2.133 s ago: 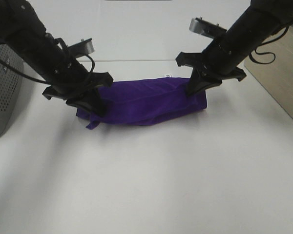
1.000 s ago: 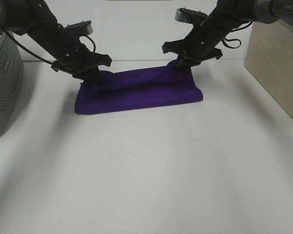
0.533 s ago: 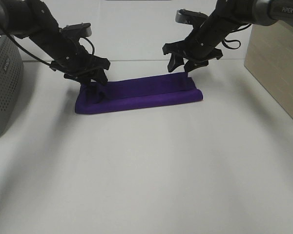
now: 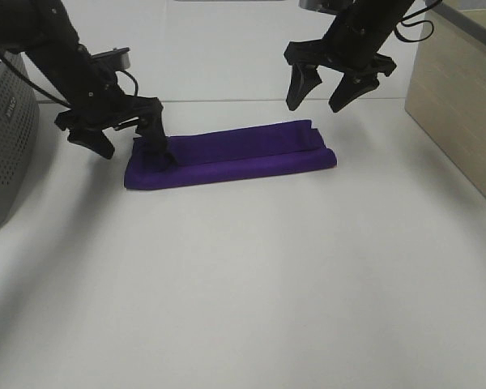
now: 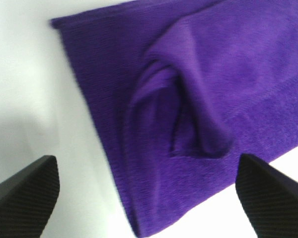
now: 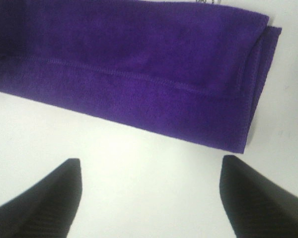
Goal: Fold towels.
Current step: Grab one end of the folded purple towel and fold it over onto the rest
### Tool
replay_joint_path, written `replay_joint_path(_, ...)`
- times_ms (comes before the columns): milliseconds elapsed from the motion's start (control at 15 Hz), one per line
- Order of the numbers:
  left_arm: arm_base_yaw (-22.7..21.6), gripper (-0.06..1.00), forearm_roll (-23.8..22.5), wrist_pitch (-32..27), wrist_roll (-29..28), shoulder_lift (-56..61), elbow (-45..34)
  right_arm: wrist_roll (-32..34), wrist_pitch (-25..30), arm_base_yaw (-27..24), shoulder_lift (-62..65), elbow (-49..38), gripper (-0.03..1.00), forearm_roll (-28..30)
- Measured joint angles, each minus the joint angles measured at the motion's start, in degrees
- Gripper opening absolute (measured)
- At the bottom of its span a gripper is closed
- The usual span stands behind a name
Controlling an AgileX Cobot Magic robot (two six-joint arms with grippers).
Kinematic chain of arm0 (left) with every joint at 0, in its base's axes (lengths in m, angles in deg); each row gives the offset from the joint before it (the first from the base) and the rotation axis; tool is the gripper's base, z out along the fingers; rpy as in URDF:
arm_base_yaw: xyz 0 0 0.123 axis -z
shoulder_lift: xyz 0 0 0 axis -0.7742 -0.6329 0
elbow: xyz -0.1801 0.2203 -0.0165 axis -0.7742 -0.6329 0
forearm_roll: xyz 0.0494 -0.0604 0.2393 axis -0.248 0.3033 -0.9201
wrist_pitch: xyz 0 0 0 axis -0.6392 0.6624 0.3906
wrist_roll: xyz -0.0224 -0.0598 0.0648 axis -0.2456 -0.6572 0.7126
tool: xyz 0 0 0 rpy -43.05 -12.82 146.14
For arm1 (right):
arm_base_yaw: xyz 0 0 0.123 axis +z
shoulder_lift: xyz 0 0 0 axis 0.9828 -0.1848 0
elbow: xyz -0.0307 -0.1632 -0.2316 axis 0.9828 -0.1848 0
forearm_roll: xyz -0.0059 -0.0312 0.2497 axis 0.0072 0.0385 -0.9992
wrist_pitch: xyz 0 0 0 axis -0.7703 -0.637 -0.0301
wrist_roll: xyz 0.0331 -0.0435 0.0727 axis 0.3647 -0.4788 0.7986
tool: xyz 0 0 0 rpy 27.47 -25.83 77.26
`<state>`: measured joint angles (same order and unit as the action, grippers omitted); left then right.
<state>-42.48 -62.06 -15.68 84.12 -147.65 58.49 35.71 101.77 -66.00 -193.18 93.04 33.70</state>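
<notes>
Left hand [image 4: 136, 154] near perforated grey box [image 4: 8, 154]

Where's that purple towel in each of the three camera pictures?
Exterior high: towel, a folded strip on the table's far half.
Left wrist: its bunched end fills most of the picture.
Right wrist: its flat end, hem stitching showing.
Shared landmark: the white table.

I work over a flat matte white tabletop [image 4: 243, 284]. Grey perforated metal box [image 4: 4, 150] at my left edge; pale wooden block [image 4: 462, 97] at my right.
</notes>
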Motion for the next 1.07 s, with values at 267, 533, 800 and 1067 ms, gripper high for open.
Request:
replay_joint_path(267, -6.07, 0.88, 11.52, -3.55, 8.02, -3.04, 0.00, 0.57, 2.41, 0.00, 0.34, 0.00, 0.76, 0.11)
replay_joint_path(533, -6.99, 0.88, 15.47, -7.45, 9.22, -6.07, 3.21, 0.69, 3.27, 0.00, 0.34, 0.00, 0.76, 0.00)
replay_joint_path(800, -4.47, 0.85, 18.96, -8.02, 9.22, -7.39, 3.67, 0.69, 3.32, 0.00, 0.34, 0.00, 0.76, -0.46)
replay_joint_path(1067, 1.20, 0.69, 20.97, -5.33, 9.05, -9.40, 5.56, 0.69, 3.32, 0.00, 0.34, 0.00, 0.76, -0.57)
